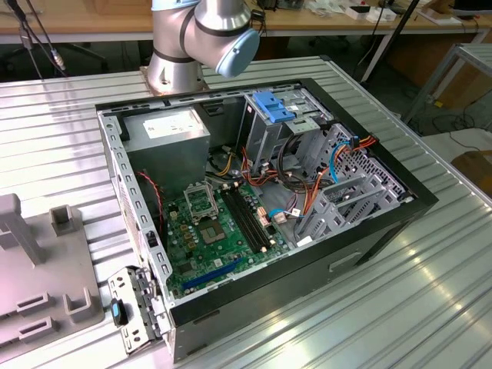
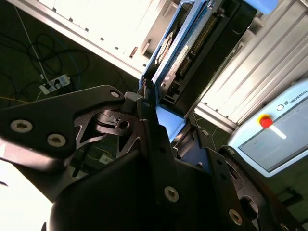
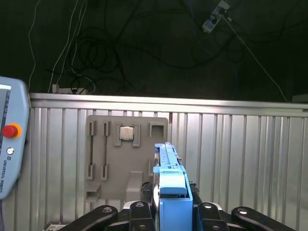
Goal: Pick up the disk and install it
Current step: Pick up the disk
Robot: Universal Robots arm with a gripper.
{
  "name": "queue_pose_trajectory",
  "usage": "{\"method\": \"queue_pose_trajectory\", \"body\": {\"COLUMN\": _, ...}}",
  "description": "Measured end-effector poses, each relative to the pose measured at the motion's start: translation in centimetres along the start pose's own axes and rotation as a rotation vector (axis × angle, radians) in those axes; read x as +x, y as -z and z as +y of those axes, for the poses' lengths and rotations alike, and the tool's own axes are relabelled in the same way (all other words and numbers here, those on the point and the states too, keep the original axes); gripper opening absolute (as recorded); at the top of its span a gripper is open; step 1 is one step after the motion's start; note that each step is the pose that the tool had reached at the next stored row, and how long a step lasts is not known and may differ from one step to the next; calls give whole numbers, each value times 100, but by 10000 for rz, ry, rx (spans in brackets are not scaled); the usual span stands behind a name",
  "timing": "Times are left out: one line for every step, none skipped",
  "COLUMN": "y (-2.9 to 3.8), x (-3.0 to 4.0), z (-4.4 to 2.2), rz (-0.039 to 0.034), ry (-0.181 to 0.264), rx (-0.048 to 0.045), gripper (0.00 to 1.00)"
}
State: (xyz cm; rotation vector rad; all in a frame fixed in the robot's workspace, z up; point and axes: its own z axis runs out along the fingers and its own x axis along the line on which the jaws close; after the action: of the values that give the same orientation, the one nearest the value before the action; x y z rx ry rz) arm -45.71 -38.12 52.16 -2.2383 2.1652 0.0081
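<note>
Gripping the disk [image 3: 166, 156] edge-on, the end effector [image 3: 171, 190] has its black fingers [image 2: 151, 139] clamped against both flat sides of it, with the bright blue carrier rail [image 3: 173, 202] sitting right between them. In the second wrist view the disk [image 2: 192, 48] stands out from the end effector [image 2: 168, 115] at a slant, its dark body and a row of connector pins framed by the blue rail.

Past the disk's far end, beyond the fingertips, a grey fixture plate [image 3: 159, 144] lies flat on the ribbed metal tabletop [image 3: 240, 159], with a small square processor chip [image 3: 126, 133] seated in one of its recesses. The disk looks clear of the plate. Off to one side of the end effector lies a pale blue teach pendant [image 3: 9, 149] with a red stop button [image 3: 10, 130]; the second wrist view catches it too [image 2: 279, 139]. Beyond the tabletop's edge, cables [image 3: 96, 53] trail over a dark floor.

In the exterior view the arm's [image 1: 204, 38] base stands at the back of the tabletop [image 1: 384, 307], just behind an opened computer case [image 1: 369, 231]. Inside are a green motherboard [image 1: 207, 231], a grey power supply [image 1: 169, 127] and a tall grey drive cage [image 1: 265, 142] topped by a blue plastic bracket [image 1: 273, 104]. How far the case lies from the end effector I cannot tell.
</note>
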Motion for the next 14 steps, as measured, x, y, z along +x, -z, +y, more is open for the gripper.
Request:
{"method": "queue_pose_trajectory", "body": {"y": -1, "x": 1, "z": -13, "rz": 0, "ry": 0, "rx": 1, "gripper": 37}}
{"method": "queue_pose_trajectory", "body": {"y": -1, "x": 1, "z": -23, "rz": 0, "ry": 0, "rx": 1, "gripper": 37}}
{"method": "queue_pose_trajectory", "body": {"y": -1, "x": 1, "z": -34, "rz": 0, "ry": 0, "rx": 0, "gripper": 37}}
{"method": "queue_pose_trajectory", "body": {"y": -1, "x": 2, "z": -44, "rz": 0, "ry": 0, "rx": 0, "gripper": 37}}
{"method": "queue_pose_trajectory", "body": {"y": -2, "x": 2, "z": -55, "rz": -1, "ry": 0, "rx": 1, "gripper": 37}}
{"method": "queue_pose_trajectory", "body": {"y": -1, "x": 2, "z": -64, "rz": 0, "ry": 0, "rx": 1, "gripper": 37}}
{"method": "queue_pose_trajectory", "body": {"y": -1, "x": 3, "z": -75, "rz": 0, "ry": 0, "rx": 0, "gripper": 37}}
{"method": "queue_pose_trajectory", "body": {"y": -2, "x": 3, "z": -86, "rz": -1, "ry": 1, "rx": 1, "gripper": 37}}
{"method": "queue_pose_trajectory", "body": {"y": -2, "x": 3, "z": -97, "rz": 0, "ry": 0, "rx": 0, "gripper": 37}}
{"method": "queue_pose_trajectory", "body": {"y": -2, "x": 4, "z": -105, "rz": 0, "ry": 0, "rx": 0, "gripper": 37}}
{"method": "queue_pose_trajectory", "body": {"y": -2, "x": 4, "z": -115, "rz": -1, "ry": 0, "rx": 1, "gripper": 37}}
{"method": "queue_pose_trajectory", "body": {"y": -2, "x": 4, "z": -124, "rz": 0, "ry": 0, "rx": 0, "gripper": 37}}
{"method": "queue_pose_trajectory", "body": {"y": -2, "x": 5, "z": -140, "rz": 0, "ry": 0, "rx": 0, "gripper": 37}}
{"method": "queue_pose_trajectory", "body": {"y": -3, "x": 5, "z": -153, "rz": 0, "ry": 0, "rx": 0, "gripper": 37}}
